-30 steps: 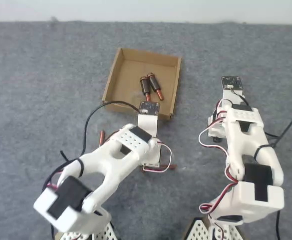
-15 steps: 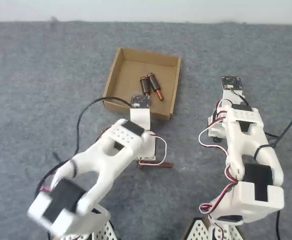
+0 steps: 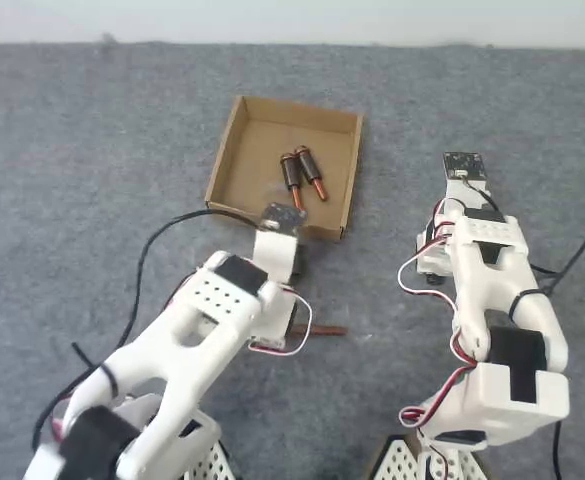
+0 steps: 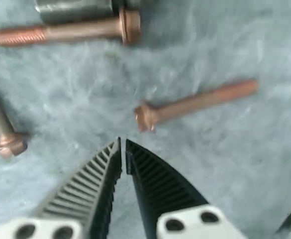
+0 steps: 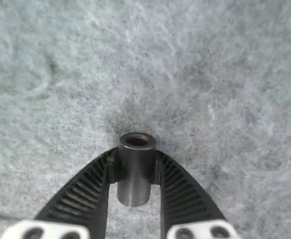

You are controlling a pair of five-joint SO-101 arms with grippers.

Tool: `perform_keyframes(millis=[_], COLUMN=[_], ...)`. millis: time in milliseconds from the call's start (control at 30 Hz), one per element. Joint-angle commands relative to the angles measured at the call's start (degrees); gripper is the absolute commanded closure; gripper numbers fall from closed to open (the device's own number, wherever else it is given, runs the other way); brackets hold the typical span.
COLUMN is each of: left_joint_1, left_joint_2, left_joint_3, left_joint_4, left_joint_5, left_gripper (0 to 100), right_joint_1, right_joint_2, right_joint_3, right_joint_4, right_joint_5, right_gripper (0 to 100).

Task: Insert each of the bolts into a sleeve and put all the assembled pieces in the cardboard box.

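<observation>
Copper bolts (image 4: 195, 104), one cut off, lie by the narrow left tool (image 4: 123, 143); right tool (image 5: 135, 155) clamps sleeve (image 5: 134, 181).

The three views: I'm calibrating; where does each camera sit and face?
High view: fixed above, facing down: table, cardboard box, left arm, right arm.
Left wrist view: on left wrist, past shut left claw toward a loose bolt.
Right wrist view: on right wrist, past right claw gripping a sleeve.
Shared: high and left wrist: a loose bolt.
</observation>
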Motion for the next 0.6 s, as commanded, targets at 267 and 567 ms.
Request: perform_keyframes(millis=[267, 567], left_joint_1=[13.36, 10.46], left_joint_2=[2.73, 8.53], left_joint_3=[0.66, 0.31], left_joint_4=[-4.31, -10.37], left_joint_5=[-2.11, 4.92], left_gripper=[99, 99], right_joint_1=[-0.66, -0.66], right_joint_2=[-1.89, -1.89], right_joint_3=[-0.79, -0.79], right_joint_4=[-0.57, -0.4], right_joint_5=[0.97, 0.97], right_gripper=[99.2, 99.2])
